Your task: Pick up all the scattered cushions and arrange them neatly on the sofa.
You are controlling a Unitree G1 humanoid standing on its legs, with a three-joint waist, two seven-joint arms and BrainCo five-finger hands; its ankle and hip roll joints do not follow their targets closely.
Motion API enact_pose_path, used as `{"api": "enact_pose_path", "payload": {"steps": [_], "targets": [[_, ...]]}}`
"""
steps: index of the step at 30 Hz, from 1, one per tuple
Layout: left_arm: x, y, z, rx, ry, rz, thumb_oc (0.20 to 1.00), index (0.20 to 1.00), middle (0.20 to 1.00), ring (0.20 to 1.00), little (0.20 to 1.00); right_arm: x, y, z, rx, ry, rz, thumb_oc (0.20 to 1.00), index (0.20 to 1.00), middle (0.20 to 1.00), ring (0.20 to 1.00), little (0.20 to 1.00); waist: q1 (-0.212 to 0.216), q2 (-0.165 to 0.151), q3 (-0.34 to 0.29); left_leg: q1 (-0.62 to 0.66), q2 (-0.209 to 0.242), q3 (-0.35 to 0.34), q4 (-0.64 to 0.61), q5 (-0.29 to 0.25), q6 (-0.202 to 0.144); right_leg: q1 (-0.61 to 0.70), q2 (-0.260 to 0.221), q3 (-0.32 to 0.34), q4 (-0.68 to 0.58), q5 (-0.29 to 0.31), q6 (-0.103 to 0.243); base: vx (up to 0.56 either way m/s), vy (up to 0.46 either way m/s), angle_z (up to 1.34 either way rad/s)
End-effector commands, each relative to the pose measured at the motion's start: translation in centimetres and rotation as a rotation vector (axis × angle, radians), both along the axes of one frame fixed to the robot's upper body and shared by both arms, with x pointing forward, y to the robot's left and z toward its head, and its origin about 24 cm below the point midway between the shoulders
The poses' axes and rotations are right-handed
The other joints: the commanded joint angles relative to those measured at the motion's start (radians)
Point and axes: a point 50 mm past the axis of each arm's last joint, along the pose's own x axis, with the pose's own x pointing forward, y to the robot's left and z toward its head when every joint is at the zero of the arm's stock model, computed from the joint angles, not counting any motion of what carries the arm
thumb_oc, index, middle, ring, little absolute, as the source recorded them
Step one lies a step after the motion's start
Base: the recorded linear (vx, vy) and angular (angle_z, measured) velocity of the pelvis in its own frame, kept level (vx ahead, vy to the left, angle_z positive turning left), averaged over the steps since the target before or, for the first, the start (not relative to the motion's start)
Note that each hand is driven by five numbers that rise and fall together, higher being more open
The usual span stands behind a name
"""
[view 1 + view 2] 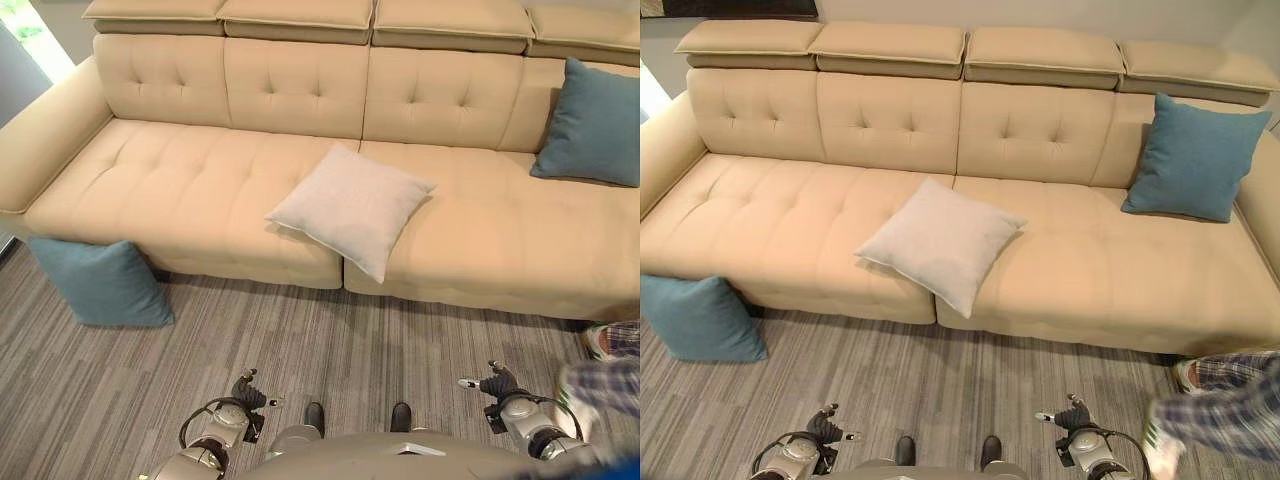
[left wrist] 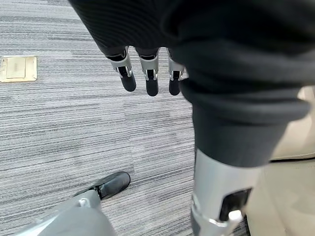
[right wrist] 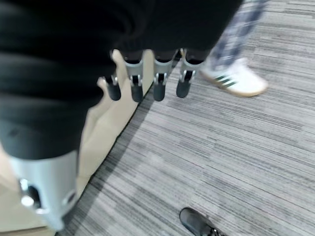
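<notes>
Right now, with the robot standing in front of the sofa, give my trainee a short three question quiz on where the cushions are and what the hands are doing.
1. True or false: the square light grey fabric cushion lies on the seat of the beige tufted sofa, one corner hanging over the front edge.
2. Where is the blue fabric cushion on the robot's left? A on the seat, B on the grey striped carpet against the sofa front, C in a hand.
3. Fill in: the left hand and right hand hold ____.

Key: 1 true. 2 B. 3 nothing; fingers straight, both low.
</notes>
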Motion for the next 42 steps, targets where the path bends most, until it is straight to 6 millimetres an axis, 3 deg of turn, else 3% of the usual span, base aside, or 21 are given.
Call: {"api": "enact_pose_path", "payload": {"steps": [1, 2, 3, 4, 6, 9, 11, 16, 20, 24, 25, 27, 30, 31, 32, 34, 36, 37, 39, 40, 42], "targets": [[1.5, 0.8, 0.7, 0.015, -0.041, 0.017, 1.000, 1.000, 1.000, 1.000, 1.000, 1.5, 0.2, 0.6, -0.005, -0.043, 0.020, 1.000, 1.000, 1.000, 1.000, 1.000, -0.010, -0.023, 0.038, -0.037, 0.009, -0.034, 0.070, -0.059, -0.034, -0.001, -0.048, -0.021, 0.151, -0.014, 0.081, -0.01, 0.073, -0.35], [1.5, 0.8, 0.7, 0.015, -0.041, 0.017, 1.000, 1.000, 1.000, 1.000, 1.000, 1.5, 0.2, 0.6, -0.005, -0.043, 0.020, 1.000, 1.000, 1.000, 1.000, 1.000, -0.010, -0.023, 0.038, -0.037, 0.009, -0.034, 0.070, -0.059, -0.034, -0.001, -0.048, -0.021, 0.151, -0.014, 0.081, 0.11, 0.034, -0.08], [2.1, 0.5, 0.9, 0.012, -0.062, -0.010, 1.000, 1.000, 1.000, 1.000, 1.000, 1.5, 0.5, 0.5, 0.003, -0.046, 0.024, 1.000, 1.000, 1.000, 1.000, 1.000, -0.030, -0.025, 0.046, -0.010, -0.007, -0.043, 0.046, -0.055, -0.025, -0.044, 0.046, 0.029, 0.140, -0.049, 0.051, 0.16, -0.043, -0.32], [2.1, 0.2, 0.9, 0.003, -0.065, -0.014, 1.000, 1.000, 1.000, 1.000, 1.000, 1.3, 0.3, 0.5, 0.002, -0.043, 0.018, 1.000, 1.000, 1.000, 1.000, 1.000, -0.033, -0.032, 0.048, -0.003, -0.018, -0.059, 0.045, -0.059, -0.026, -0.042, 0.077, 0.017, 0.103, -0.051, 0.037, 0.18, -0.087, -0.28], [1.8, -0.1, 0.6, 0.000, -0.048, -0.031, 1.000, 1.000, 1.000, 1.000, 1.000, 0.2, -0.2, 0.2, 0.004, -0.034, -0.017, 1.000, 1.000, 1.000, 1.000, 1.000, -0.041, -0.045, 0.042, 0.005, -0.021, -0.088, 0.071, -0.071, -0.055, 0.004, 0.106, 0.047, 0.064, -0.062, 0.015, 0.17, -0.268, 0.17], [2.4, -0.8, 0.7, -0.024, -0.063, -0.035, 1.000, 1.000, 1.000, 1.000, 1.000, -0.2, -0.9, 0.3, -0.007, -0.035, -0.035, 1.000, 1.000, 1.000, 1.000, 1.000, -0.053, -0.057, 0.054, -0.053, -0.010, -0.083, 0.198, -0.085, -0.087, 0.053, 0.100, 0.007, 0.019, -0.060, -0.007, 0.07, -0.201, 1.51], [2.5, -1.0, 0.7, -0.030, -0.065, -0.035, 1.000, 1.000, 1.000, 1.000, 1.000, -0.3, -1.1, 0.3, -0.007, -0.028, -0.041, 1.000, 1.000, 1.000, 1.000, 1.000, -0.054, -0.056, 0.053, -0.078, 0.004, -0.052, 0.205, -0.072, -0.088, 0.077, 0.098, -0.007, -0.003, -0.064, -0.013, 0.08, -0.054, 0.63], [2.3, -0.8, 0.7, -0.020, -0.055, -0.051, 1.000, 1.000, 1.000, 1.000, 1.000, -0.7, -1.1, 0.1, -0.010, -0.009, -0.033, 1.000, 1.000, 1.000, 1.000, 1.000, -0.046, -0.049, 0.038, -0.140, 0.030, 0.016, 0.110, 0.008, -0.088, 0.105, 0.108, -0.022, -0.011, -0.093, -0.014, 0.13, 0.031, 0.28], [1.4, -0.4, 0.4, -0.011, -0.022, -0.046, 1.000, 1.000, 1.000, 1.000, 1.000, -1.2, -0.3, -0.3, 0.004, 0.020, -0.011, 1.000, 1.000, 1.000, 1.000, 1.000, -0.043, -0.053, 0.017, -0.081, 0.011, 0.018, 0.102, -0.013, -0.073, 0.136, 0.087, -0.012, 0.029, -0.115, -0.003, 0.26, 0.166, -0.25], [1.0, 0.5, 0.5, -0.004, -0.025, -0.003, 1.000, 1.000, 1.000, 1.000, 1.000, -0.3, 0.0, -0.1, 0.015, -0.004, -0.008, 1.000, 1.000, 1.000, 1.000, 1.000, -0.028, -0.047, 0.026, -0.055, -0.005, 0.045, 0.128, -0.072, -0.023, 0.063, 0.023, -0.004, 0.233, -0.097, 0.047, 0.15, 0.238, -0.41], [1.3, 0.7, 0.6, -0.004, -0.039, 0.009, 1.000, 1.000, 1.000, 1.000, 1.000, 0.2, 0.2, 0.1, 0.018, -0.016, -0.001, 1.000, 1.000, 1.000, 1.000, 1.000, -0.029, -0.038, 0.047, -0.052, -0.007, 0.052, 0.147, -0.086, -0.002, 0.004, 0.005, -0.010, 0.352, -0.066, 0.052, 0.07, 0.199, -0.44], [1.5, 0.9, 0.8, -0.004, -0.049, 0.013, 1.000, 1.000, 1.000, 1.000, 1.000, 0.6, 0.4, 0.2, 0.018, -0.031, 0.005, 1.000, 1.000, 1.000, 1.000, 1.000, -0.032, -0.029, 0.056, -0.017, -0.012, 0.049, 0.137, -0.099, 0.008, -0.052, 0.011, -0.024, 0.412, -0.064, 0.042, 0.18, 0.131, -0.32], [1.4, 0.9, 0.7, 0.001, -0.044, 0.010, 1.000, 1.000, 1.000, 1.000, 1.000, 0.8, 0.3, 0.3, 0.010, -0.035, 0.017, 1.000, 1.000, 1.000, 1.000, 1.000, -0.040, -0.030, 0.053, 0.031, -0.026, 0.036, 0.105, -0.110, 0.007, -0.075, 0.045, -0.034, 0.318, -0.073, 0.029, 0.24, -0.018, -0.18], [1.4, 0.8, 0.7, -0.004, -0.043, 0.010, 1.000, 1.000, 1.000, 1.000, 1.000, 1.4, 0.2, 0.6, -0.003, -0.051, 0.035, 1.000, 1.000, 1.000, 1.000, 1.000, -0.048, -0.036, 0.058, 0.070, -0.040, 0.029, 0.081, -0.126, 0.005, -0.133, 0.046, -0.087, 0.204, -0.017, 0.032, 0.25, -0.078, -0.14], [1.6, 0.8, 0.7, -0.004, -0.045, 0.003, 1.000, 1.000, 1.000, 1.000, 1.000, 1.4, 0.2, 0.6, -0.007, -0.050, 0.041, 1.000, 1.000, 1.000, 1.000, 1.000, -0.055, -0.036, 0.061, 0.083, -0.043, 0.022, 0.079, -0.134, 0.004, -0.138, 0.050, -0.091, 0.176, -0.010, 0.036, 0.40, -0.150, -0.20], [1.6, 0.5, 0.7, -0.008, -0.045, -0.017, 1.000, 1.000, 1.000, 1.000, 1.000, 0.9, 0.1, 0.5, -0.002, -0.041, 0.038, 1.000, 1.000, 1.000, 1.000, 1.000, -0.066, -0.051, 0.051, 0.111, -0.053, -0.002, 0.086, -0.160, -0.008, -0.074, 0.087, -0.035, 0.090, -0.015, 0.023, 0.30, -0.172, -0.05], [1.6, 0.2, 0.6, -0.023, -0.046, -0.014, 1.000, 1.000, 1.000, 1.000, 1.000, 0.3, -0.1, 0.3, -0.002, -0.028, 0.026, 1.000, 1.000, 1.000, 1.000, 1.000, -0.070, -0.055, 0.040, 0.108, -0.047, -0.005, 0.110, -0.168, -0.029, -0.044, 0.088, -0.048, 0.058, -0.010, 0.015, 0.18, -0.153, 0.98], [1.9, -0.1, 0.7, -0.032, -0.056, -0.021, 1.000, 1.000, 1.000, 1.000, 1.000, 0.2, -0.3, 0.3, -0.001, -0.031, 0.011, 1.000, 1.000, 1.000, 1.000, 1.000, -0.071, -0.068, 0.049, 0.043, -0.035, 0.006, 0.244, -0.163, -0.063, -0.008, 0.080, -0.045, 0.028, -0.006, 0.008, 0.08, -0.142, 1.10], [2.4, -0.6, 0.8, -0.050, -0.070, -0.015, 1.000, 1.000, 1.000, 1.000, 1.000, 0.4, -0.5, 0.5, 0.000, -0.041, 0.000, 1.000, 1.000, 1.000, 1.000, 1.000, -0.062, -0.085, 0.060, -0.080, -0.020, 0.005, 0.376, -0.140, -0.073, 0.041, 0.076, -0.040, -0.017, -0.011, -0.012, 0.13, -0.133, 0.30], [2.3, -0.6, 0.8, -0.051, -0.067, -0.013, 1.000, 1.000, 1.000, 1.000, 1.000, 0.4, -0.5, 0.4, 0.001, -0.040, -0.004, 1.000, 1.000, 1.000, 1.000, 1.000, -0.060, -0.087, 0.057, -0.088, -0.017, 0.002, 0.349, -0.152, -0.067, 0.048, 0.076, -0.037, -0.024, -0.015, -0.011, 0.21, -0.017, -0.22], [2.5, -0.7, 0.8, -0.052, -0.068, -0.009, 1.000, 1.000, 1.000, 1.000, 1.000, 0.2, -0.5, 0.3, -0.002, -0.034, -0.009, 1.000, 1.000, 1.000, 1.000, 1.000, -0.045, -0.078, 0.060, -0.113, -0.008, -0.049, 0.205, -0.065, -0.085, 0.078, 0.095, -0.015, -0.043, -0.027, -0.006, 0.21, 0.061, -0.49]]}}
